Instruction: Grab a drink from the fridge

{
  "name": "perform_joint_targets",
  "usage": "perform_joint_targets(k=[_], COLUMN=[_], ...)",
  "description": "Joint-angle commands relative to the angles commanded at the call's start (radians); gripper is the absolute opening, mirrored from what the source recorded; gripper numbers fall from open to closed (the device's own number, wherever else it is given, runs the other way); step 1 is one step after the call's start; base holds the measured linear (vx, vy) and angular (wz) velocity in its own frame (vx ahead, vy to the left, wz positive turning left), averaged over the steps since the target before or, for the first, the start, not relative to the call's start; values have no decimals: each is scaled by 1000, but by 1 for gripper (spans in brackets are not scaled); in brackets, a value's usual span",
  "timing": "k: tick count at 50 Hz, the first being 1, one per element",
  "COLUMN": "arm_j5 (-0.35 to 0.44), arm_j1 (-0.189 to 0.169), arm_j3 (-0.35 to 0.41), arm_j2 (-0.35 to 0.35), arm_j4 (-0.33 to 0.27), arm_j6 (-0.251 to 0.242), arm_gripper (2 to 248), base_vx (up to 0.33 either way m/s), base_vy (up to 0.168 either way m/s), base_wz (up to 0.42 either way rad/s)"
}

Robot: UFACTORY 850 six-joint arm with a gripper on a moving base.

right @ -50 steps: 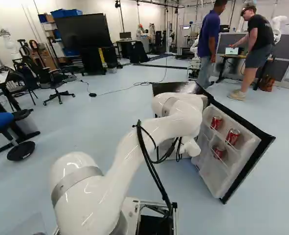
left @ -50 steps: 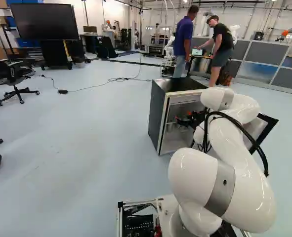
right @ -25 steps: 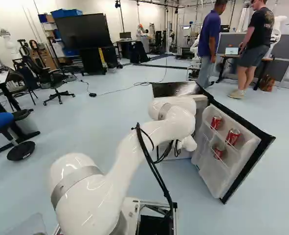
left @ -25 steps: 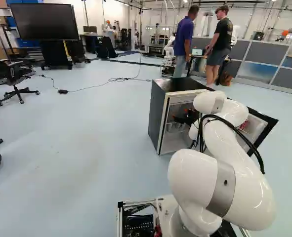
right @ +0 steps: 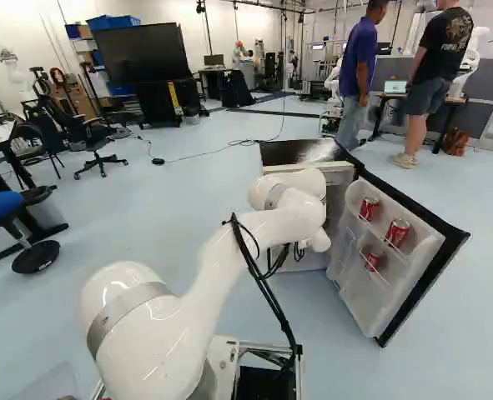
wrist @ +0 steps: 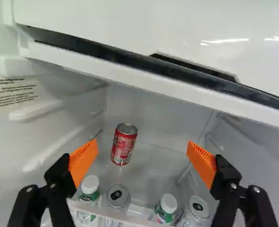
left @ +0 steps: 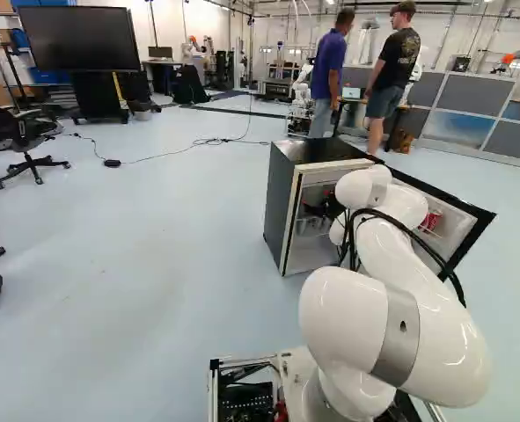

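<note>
A white-lettered red can (wrist: pixel 123 145) stands ahead of the spread claw (left: pixel 318 209).

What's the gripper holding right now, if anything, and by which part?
Nothing: the gripper stands open inside the fridge, and the upright red can ahead touches neither finger.

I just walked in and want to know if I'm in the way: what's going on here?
The white robot arm is reaching into the open fridge, apparently to get a drink. Its gripper has its jaws spread wide with nothing between them touched or held. A red can stands deeper inside, ahead of the jaws, with white-capped bottles and silver-topped cans nearer. Three more red cans sit in the door.
</note>
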Motion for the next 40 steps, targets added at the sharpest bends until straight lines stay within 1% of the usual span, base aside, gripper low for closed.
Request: perform_joint_targets(k=[19,27,40], arm_j5=[-79,-113,-156], arm_j1=[1,3,18], arm_j3=[-4,-6,-31], arm_j2=[-2,-3,-17], arm_j4=[43,47,48], arm_j6=[0,0,0], arm_gripper=[247,247,247], base_vx=[0,0,0], base_vy=[0,0,0], base_wz=[0,0,0])
